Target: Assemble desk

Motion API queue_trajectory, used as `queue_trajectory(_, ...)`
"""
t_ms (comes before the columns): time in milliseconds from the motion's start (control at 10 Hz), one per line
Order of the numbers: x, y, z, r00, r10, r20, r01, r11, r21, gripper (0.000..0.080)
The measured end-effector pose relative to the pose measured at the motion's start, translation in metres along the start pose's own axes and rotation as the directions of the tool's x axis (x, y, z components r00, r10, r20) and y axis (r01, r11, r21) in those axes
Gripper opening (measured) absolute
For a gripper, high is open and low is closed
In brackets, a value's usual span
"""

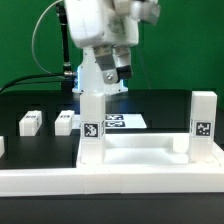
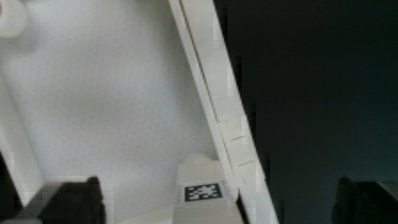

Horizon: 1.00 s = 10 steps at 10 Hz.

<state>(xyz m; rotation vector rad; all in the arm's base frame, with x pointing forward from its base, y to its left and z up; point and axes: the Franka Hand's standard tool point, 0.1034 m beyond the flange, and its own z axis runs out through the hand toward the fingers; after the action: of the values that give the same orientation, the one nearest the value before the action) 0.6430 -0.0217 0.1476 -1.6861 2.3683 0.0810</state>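
The white desk panel (image 1: 140, 152) lies flat near the front of the table. Two white legs stand upright on its corners, one at the exterior view's left (image 1: 93, 115) and one at the right (image 1: 204, 118), each with a square tag. My gripper (image 1: 113, 82) hangs just above and behind the left leg, open and empty. In the wrist view the panel's flat face (image 2: 89, 110) and rim (image 2: 215, 90) fill the left half. A tagged leg (image 2: 205, 190) shows between my dark fingertips (image 2: 71, 206), with the gripper (image 2: 217, 208) open above and behind it and not touching.
Two loose white legs (image 1: 30, 122) (image 1: 65, 121) lie on the black table at the exterior view's left. The marker board (image 1: 122, 122) lies behind the panel. A long white rail (image 1: 110, 183) runs along the front edge. A green wall stands behind.
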Motion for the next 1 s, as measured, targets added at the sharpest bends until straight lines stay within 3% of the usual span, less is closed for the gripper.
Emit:
queue_trajectory(500,-0.004,0.003,0.004,1.000,-0.008,-0.001,0.008,1.000,-0.006,0.0649)
queue_trajectory(700,-0.023,0.043,0.018,0.999,-0.039,-0.007,0.038,0.998,-0.043,0.0649)
queue_trajectory(800,-0.018,0.062,0.027,0.999,-0.040,-0.021,0.039,0.997,-0.061,0.0649)
queue_trajectory(900,-0.014,0.069,0.032,0.999,-0.037,-0.028,0.035,0.996,-0.077,0.0649)
queue_trajectory(1000,-0.015,0.067,0.031,0.999,-0.038,-0.026,0.036,0.997,-0.072,0.0649)
